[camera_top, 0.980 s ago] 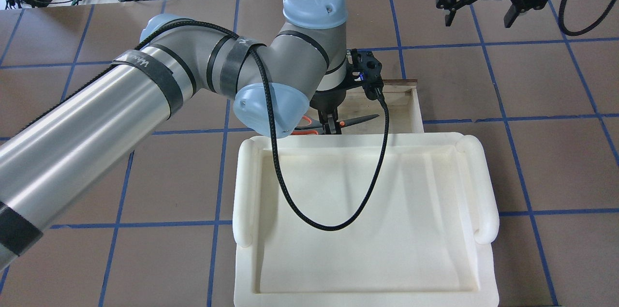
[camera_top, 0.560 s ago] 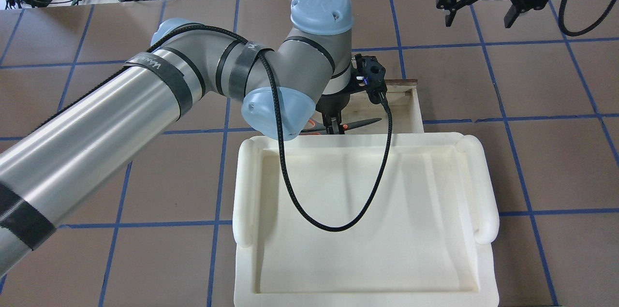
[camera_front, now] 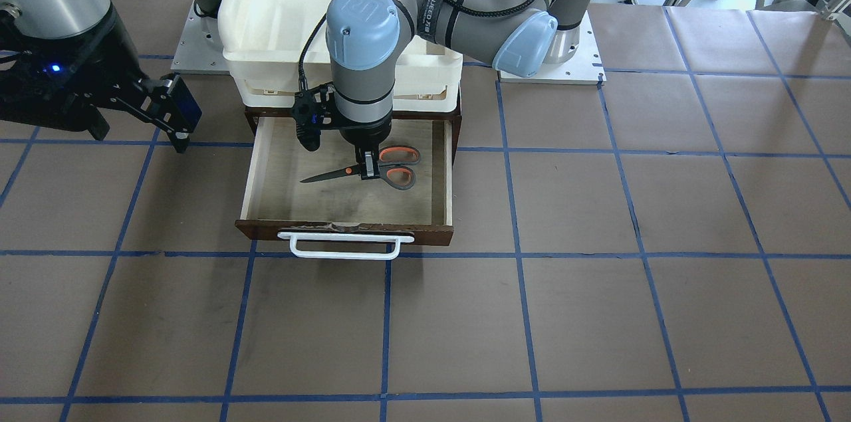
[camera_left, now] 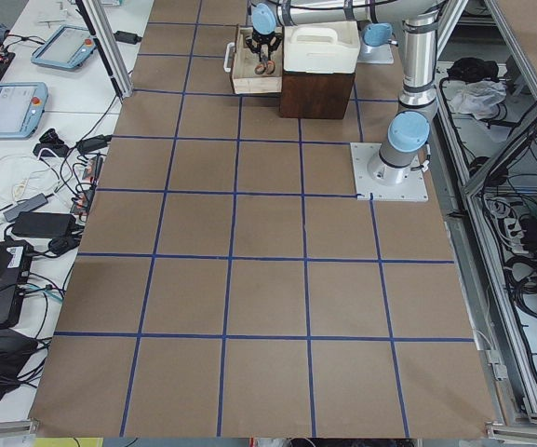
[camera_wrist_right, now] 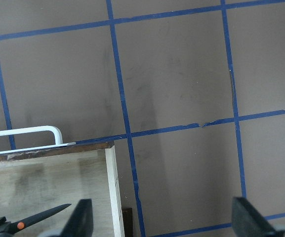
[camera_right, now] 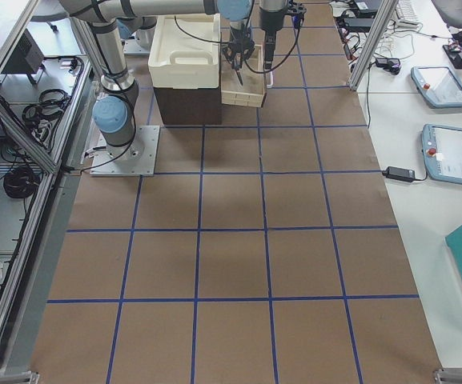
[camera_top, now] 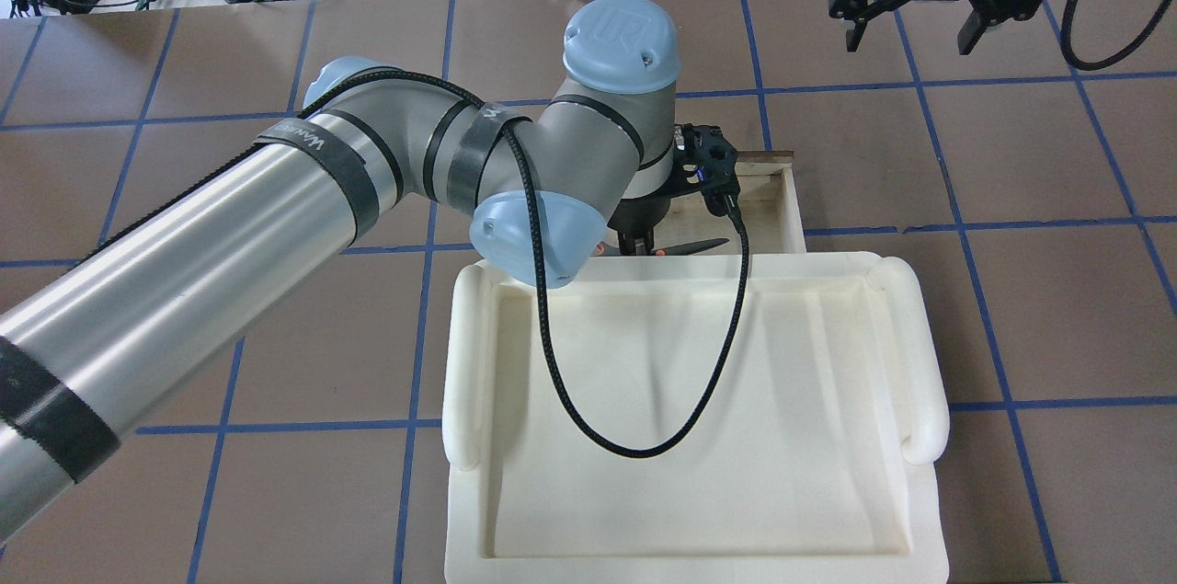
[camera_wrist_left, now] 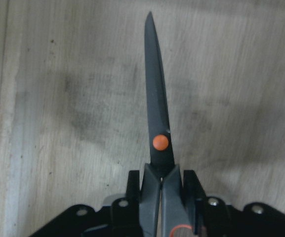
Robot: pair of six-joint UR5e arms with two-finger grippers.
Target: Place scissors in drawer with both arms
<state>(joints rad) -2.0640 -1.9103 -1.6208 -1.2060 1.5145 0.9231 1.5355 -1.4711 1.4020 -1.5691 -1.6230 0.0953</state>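
The scissors (camera_front: 392,166) hang inside the open drawer (camera_front: 346,230), blades pointing toward its right-arm side. My left gripper (camera_front: 367,171) reaches straight down and is shut on the scissors just behind the orange pivot. The left wrist view shows the dark blades (camera_wrist_left: 157,108) over the pale drawer floor, with my fingers (camera_wrist_left: 135,190) clamped on them. I cannot tell whether the scissors touch the floor. From overhead, only a blade (camera_top: 701,246) shows beside the left gripper (camera_top: 637,244). My right gripper (camera_top: 919,23) is open and empty, off to the side of the drawer (camera_wrist_right: 110,163).
A white foam tray (camera_top: 699,418) sits on top of the dark cabinet and hides the rear of the drawer from overhead. The white bar handle (camera_front: 346,248) sticks out at the drawer's front. The brown table has blue tape lines (camera_front: 505,252).
My left arm has moved down a little, carrying the scissors with it. The right gripper has not moved.
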